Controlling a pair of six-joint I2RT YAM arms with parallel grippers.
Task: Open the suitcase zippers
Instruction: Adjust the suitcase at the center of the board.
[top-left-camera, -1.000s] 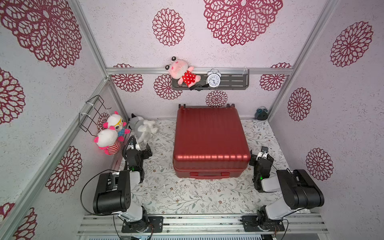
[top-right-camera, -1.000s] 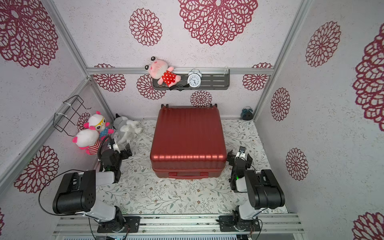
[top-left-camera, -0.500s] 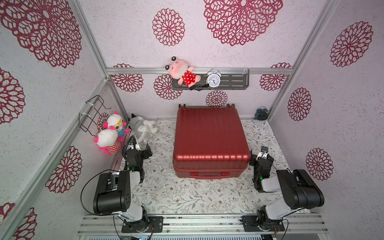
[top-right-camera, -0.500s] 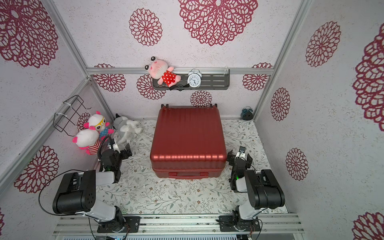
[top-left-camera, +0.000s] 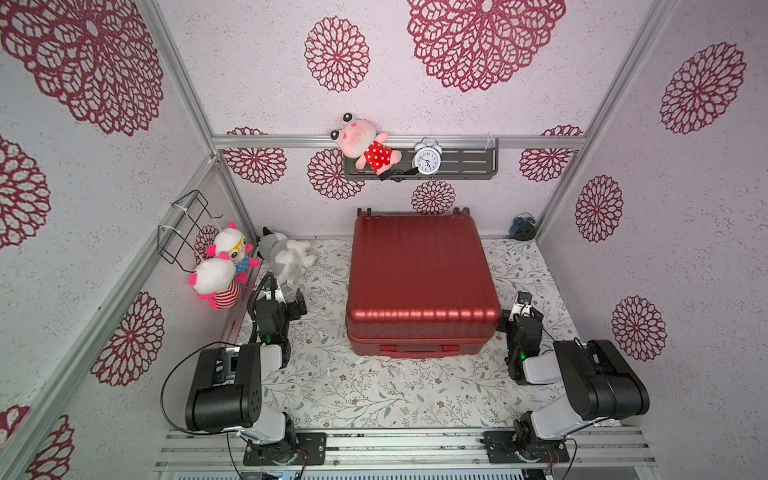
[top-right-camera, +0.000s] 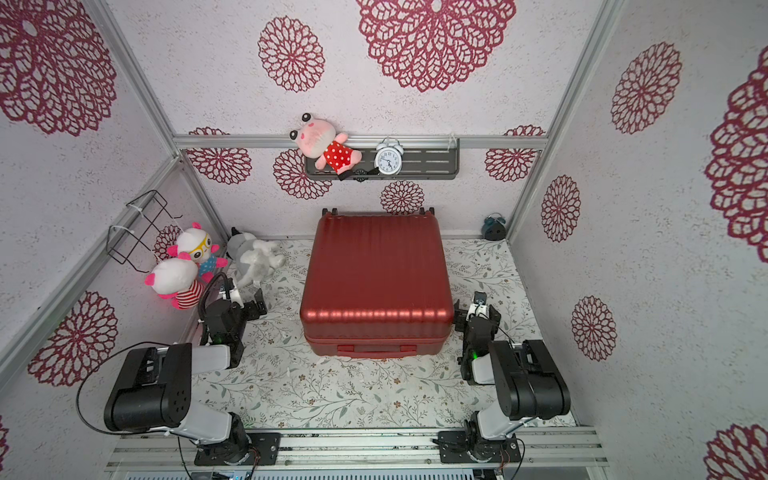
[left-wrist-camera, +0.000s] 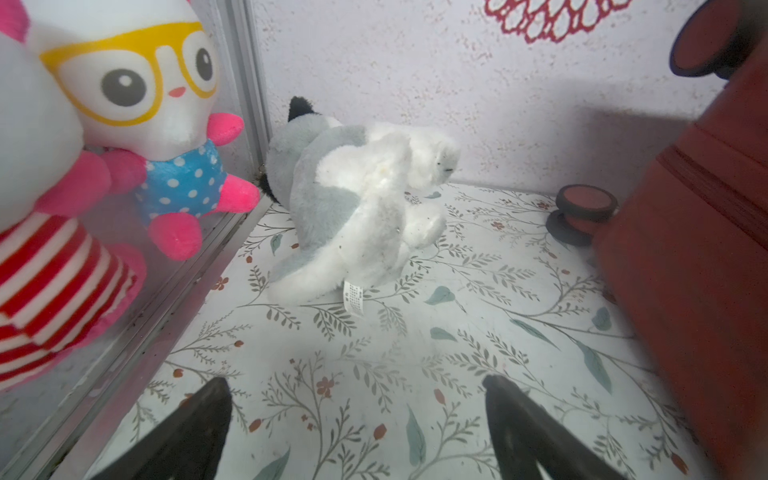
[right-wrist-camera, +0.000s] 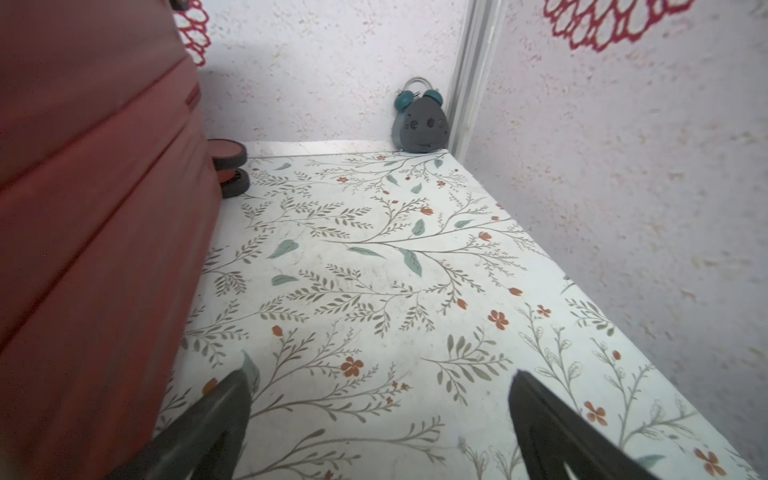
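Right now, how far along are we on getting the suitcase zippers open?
Done: nothing visible; the suitcase lies flat with its shells together and the zipper track shut. In hand: nothing; the left gripper and right gripper are open, one at each side of the case, holding nothing. Left: finding the pulls, which I cannot make out, and running them around the seam.

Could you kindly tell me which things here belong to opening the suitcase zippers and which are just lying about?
Job: suitcase, zipper, left gripper, right gripper.
Lying about: gray dog, striped doll, glasses doll, pink plush, white clock, dark clock.
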